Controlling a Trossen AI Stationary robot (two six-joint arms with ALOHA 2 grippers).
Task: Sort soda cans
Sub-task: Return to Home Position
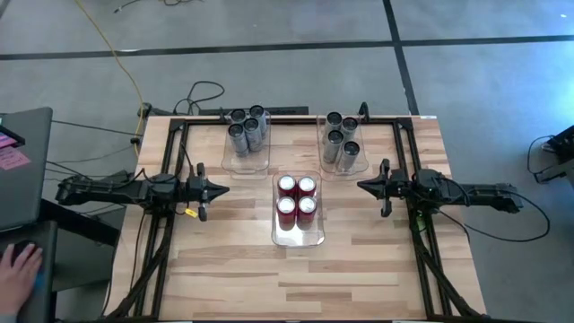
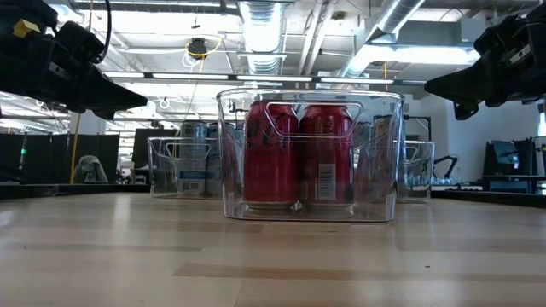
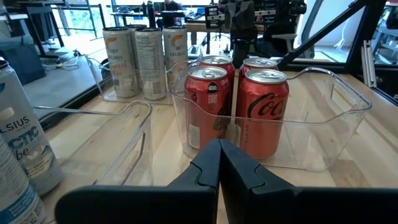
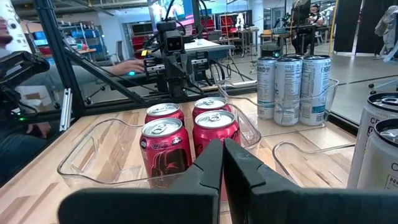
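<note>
Four red cans (image 1: 287, 206) between left claw (image 1: 223, 188), right claw (image 1: 361, 186).

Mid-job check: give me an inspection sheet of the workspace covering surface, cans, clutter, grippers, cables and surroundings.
Surface: wooden table, bare apart from the bins.
Job's things: four red cans upright in the center bin; four left silver cans in the rear left bin; four right silver cans in the rear right bin.
Clutter: nothing seen.
Grippers: left gripper and right gripper both shut and empty, on either side of the center bin, apart from it.
Cables: yellow cable and black cables on the floor behind the table.
Surroundings: a person's hand off the table, on the left arm's side.
</note>
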